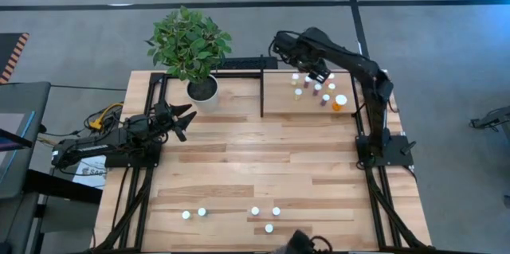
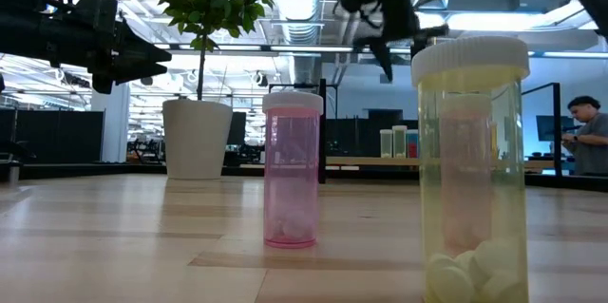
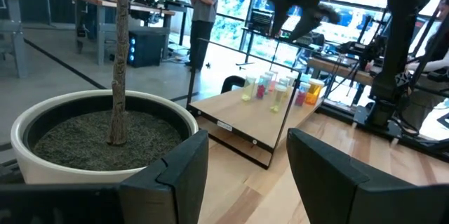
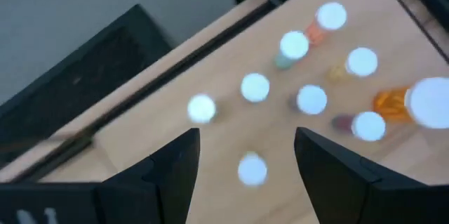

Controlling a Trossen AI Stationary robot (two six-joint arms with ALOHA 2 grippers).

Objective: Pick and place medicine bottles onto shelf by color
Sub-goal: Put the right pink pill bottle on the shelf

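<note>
White-capped bottles (image 4: pixel 254 88) stand on the shelf (image 1: pixel 279 103) directly below our right gripper (image 1: pixel 316 75), fingers apart, empty; left gripper (image 1: pixel 185 120) apart beside the plant pot (image 1: pixel 203 92).

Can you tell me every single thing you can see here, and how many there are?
Shelf bottles: about nine, white caps, orange, pink and greenish bodies, one bigger orange bottle; clustered on the shelf.
Front bottles: five, white caps, near the table's front edge; seen close up, one is pink and one yellow-green.
Shelf: one, light wood with black bars, far right of the table.
Plant: one, green, in a white pot, far side, left of the shelf.
Table: one, light wood planks.
Person: at least one, far off in the room behind.
Left gripper: dark, open, empty, beside the pot.
Right gripper: dark, open, empty, above the shelf bottles.
</note>
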